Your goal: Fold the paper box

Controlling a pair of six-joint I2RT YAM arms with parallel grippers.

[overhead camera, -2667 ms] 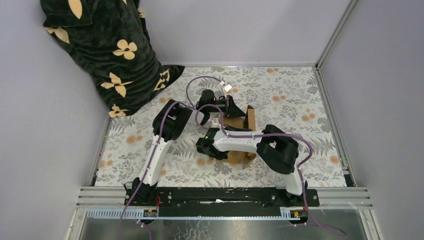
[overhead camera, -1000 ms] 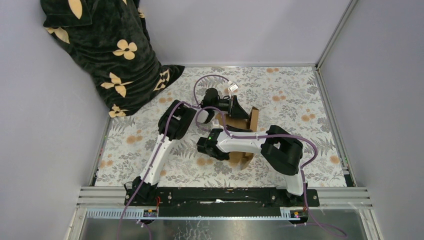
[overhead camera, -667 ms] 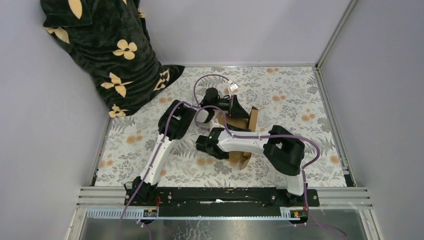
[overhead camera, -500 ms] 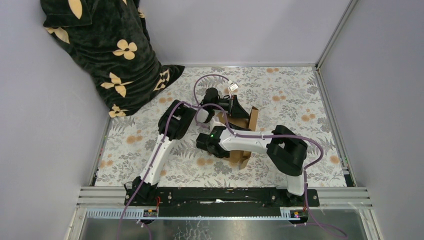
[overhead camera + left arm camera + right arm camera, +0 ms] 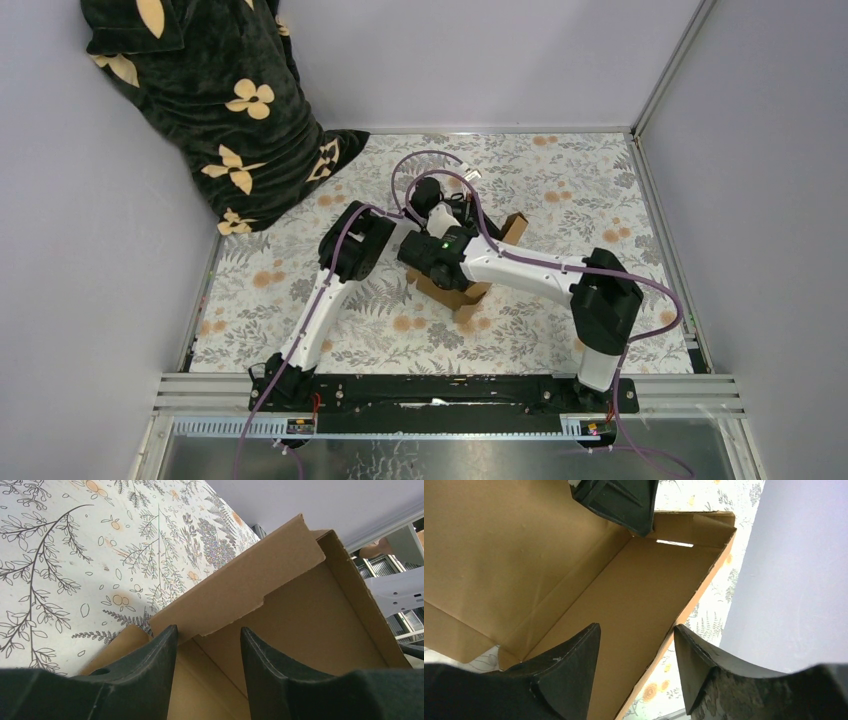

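The paper box was matt, plain brown cardboard, the table cover a smooth printed sheet, the dark blanket plush cloth, and the left gripper matt black plastic.

Under me lies a floral-printed table cover; a dark blanket with cream flowers slumps in my far left corner against the grey wall.

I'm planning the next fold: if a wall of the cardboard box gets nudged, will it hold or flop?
Likely light, so the paper box may slide on the floral cloth. Panels look stiff, but the flap stands untucked and would probably hinge at its crease.
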